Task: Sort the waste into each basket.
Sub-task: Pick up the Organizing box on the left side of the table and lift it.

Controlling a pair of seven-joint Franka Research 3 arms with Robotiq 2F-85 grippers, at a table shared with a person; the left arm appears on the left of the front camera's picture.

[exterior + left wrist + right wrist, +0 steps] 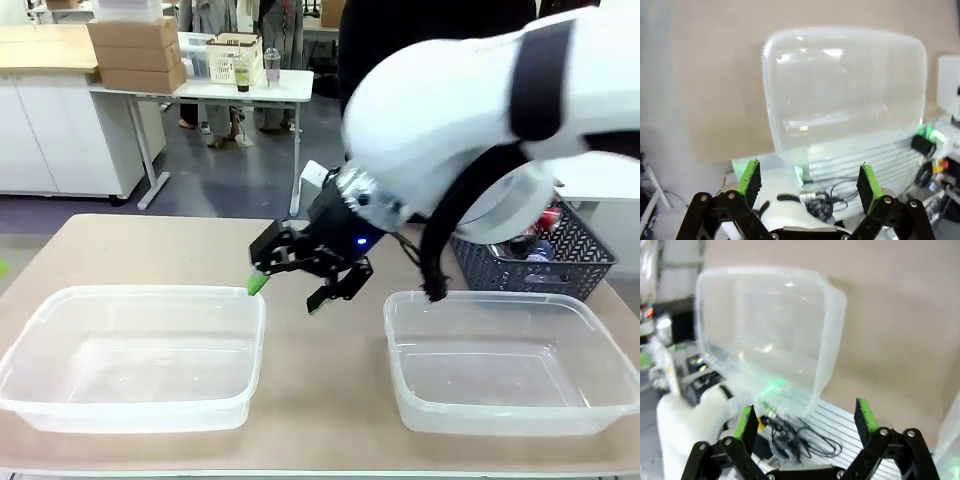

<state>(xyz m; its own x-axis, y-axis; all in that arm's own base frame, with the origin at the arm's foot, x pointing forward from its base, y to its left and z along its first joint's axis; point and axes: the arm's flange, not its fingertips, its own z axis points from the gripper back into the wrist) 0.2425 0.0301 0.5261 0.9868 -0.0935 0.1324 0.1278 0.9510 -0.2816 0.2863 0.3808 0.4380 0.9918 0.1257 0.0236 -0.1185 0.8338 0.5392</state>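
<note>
Waste point(547, 218) sits in grey basket point(585, 255) far right, behind right tub point(420, 300); right end effector point(289, 290), wide & empty, hovers over bench point(320, 400) centre, the nearer arm.

Tan table point(150, 245) — clear left tub point(120, 408), right tub point(500, 418), apparently a dark basket point(565, 265).

On either side of the fingers of the right gripper point(287, 295), one tub point(130, 412) and a second tub point(500, 420) are gleaming as clear, glossy plastic. The table point(320, 400) beneath the fingers is looking matt and smooth. The fingers are showing hard black with matt green pads point(257, 284). Behind them the arm shell point(440, 110) is shining glossy white, and the mesh basket point(575, 255) is looking like dark matt plastic.
</note>
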